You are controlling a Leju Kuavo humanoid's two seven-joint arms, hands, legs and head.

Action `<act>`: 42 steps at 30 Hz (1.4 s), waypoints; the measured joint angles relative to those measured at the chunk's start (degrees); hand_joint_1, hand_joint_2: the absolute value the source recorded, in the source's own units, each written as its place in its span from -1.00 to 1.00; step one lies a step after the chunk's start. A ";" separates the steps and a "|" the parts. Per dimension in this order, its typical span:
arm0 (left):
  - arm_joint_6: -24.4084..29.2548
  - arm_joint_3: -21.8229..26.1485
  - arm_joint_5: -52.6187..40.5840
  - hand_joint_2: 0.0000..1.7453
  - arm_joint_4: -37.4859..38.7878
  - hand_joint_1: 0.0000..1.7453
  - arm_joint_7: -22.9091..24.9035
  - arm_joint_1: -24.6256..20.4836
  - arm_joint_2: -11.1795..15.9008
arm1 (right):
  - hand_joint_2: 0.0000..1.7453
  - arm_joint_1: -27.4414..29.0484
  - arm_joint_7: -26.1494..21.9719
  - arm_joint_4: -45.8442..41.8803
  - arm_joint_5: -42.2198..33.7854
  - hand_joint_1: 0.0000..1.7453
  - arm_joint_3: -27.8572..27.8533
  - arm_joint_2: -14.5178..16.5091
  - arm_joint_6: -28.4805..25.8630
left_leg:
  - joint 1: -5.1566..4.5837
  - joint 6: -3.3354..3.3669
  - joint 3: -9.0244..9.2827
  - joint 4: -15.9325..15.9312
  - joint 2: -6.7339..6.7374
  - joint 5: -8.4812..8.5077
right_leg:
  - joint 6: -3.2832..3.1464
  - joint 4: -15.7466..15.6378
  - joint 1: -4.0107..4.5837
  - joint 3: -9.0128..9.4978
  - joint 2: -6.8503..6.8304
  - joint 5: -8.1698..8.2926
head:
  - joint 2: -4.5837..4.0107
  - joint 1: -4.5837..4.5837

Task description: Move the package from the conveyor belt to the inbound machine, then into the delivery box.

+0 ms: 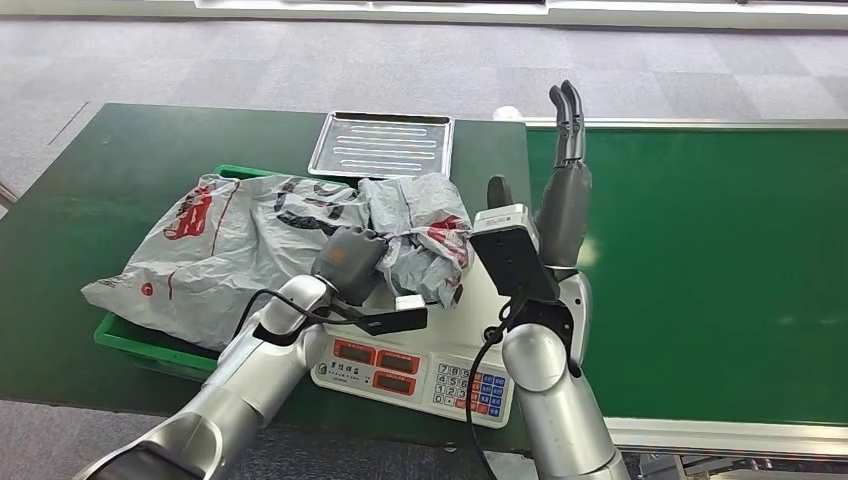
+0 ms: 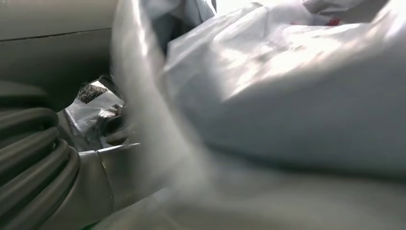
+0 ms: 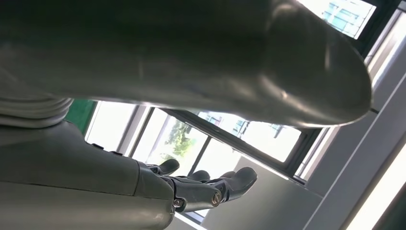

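Note:
A crumpled grey plastic package (image 1: 425, 232) with red print lies at the back of the weighing scale (image 1: 410, 372), leaning toward the green delivery box (image 1: 130, 345). My left hand (image 1: 349, 260) is pressed into its near side and grips its folds, which hide the fingers. In the left wrist view the package (image 2: 297, 86) lies right against the left hand (image 2: 38, 158). My right hand (image 1: 565, 165) is raised beside the scale at the edge of the conveyor belt (image 1: 700, 260), fingers (image 3: 210, 187) straight, apart and holding nothing.
A larger grey bag (image 1: 225, 250) fills the green box on the dark green table (image 1: 150, 140). A metal tray (image 1: 382, 145) lies behind the box. The scale's keypad (image 1: 470, 388) faces me at the table's front edge.

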 joint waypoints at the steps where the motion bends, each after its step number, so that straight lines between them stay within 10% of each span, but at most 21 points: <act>1: 0.19 0.37 1.72 1.00 -1.63 1.00 -0.55 0.44 0.09 | -1.00 0.00 0.05 0.00 0.11 -1.00 -0.16 0.00 0.02 | 0.00 0.00 -0.01 0.00 0.00 0.00 | 0.00 0.00 0.00 -0.01 0.00 0.00 | 0.00 0.00; 11: -2.18 13.88 39.80 1.00 -27.91 1.00 -6.50 5.67 0.58 | -1.00 0.63 -0.13 0.21 0.31 -1.00 -1.51 0.02 -0.78 | 0.02 -0.01 -0.14 -0.01 0.05 0.00 | -0.01 0.01 0.03 -0.16 0.11 0.00 | 0.00 -0.01; 28: 9.81 29.26 40.49 1.00 -43.23 1.00 -4.26 7.40 0.80 | -1.00 0.69 -0.39 1.91 -0.22 -1.00 -1.64 0.30 -1.83 | 0.02 -0.02 -0.16 -0.03 -0.03 0.01 | -0.01 0.02 0.02 -0.14 0.02 -0.01 | 0.00 -0.01; 32: 15.96 29.87 29.78 1.00 -43.24 1.00 -0.54 7.44 0.82 | -1.00 0.69 -0.39 1.98 -0.22 -1.00 -1.64 0.39 -1.88 | 0.02 -0.02 -0.17 -0.03 -0.02 0.01 | -0.01 0.02 0.02 -0.16 0.05 -0.01 | 0.00 -0.01; 37: 21.84 31.60 -12.88 1.00 -33.98 1.00 12.80 6.45 2.32 | -1.00 0.57 0.25 1.99 -0.12 -1.00 -1.58 0.78 -2.11 | 0.02 -0.04 -0.15 -0.04 -0.09 0.03 | -0.04 0.02 0.02 -0.15 -0.05 -0.03 | 0.00 -0.01; 41: 22.07 31.36 -18.01 1.00 -24.26 -1.00 20.35 6.16 3.38 | -1.00 0.23 0.98 1.99 -0.24 -1.00 -1.41 1.08 -1.41 | 0.03 -0.07 -0.13 -0.04 0.10 0.05 | -0.11 0.02 0.03 -0.22 0.15 0.04 | 0.00 -0.01; 42: 22.08 31.07 -18.03 1.00 -22.33 -1.00 21.38 6.08 3.59 | -1.00 0.13 1.07 1.99 -0.31 -1.00 -1.35 1.11 -1.23 | 0.03 -0.07 -0.13 -0.04 0.11 0.05 | -0.10 0.02 0.03 -0.23 0.17 0.05 | 0.00 -0.01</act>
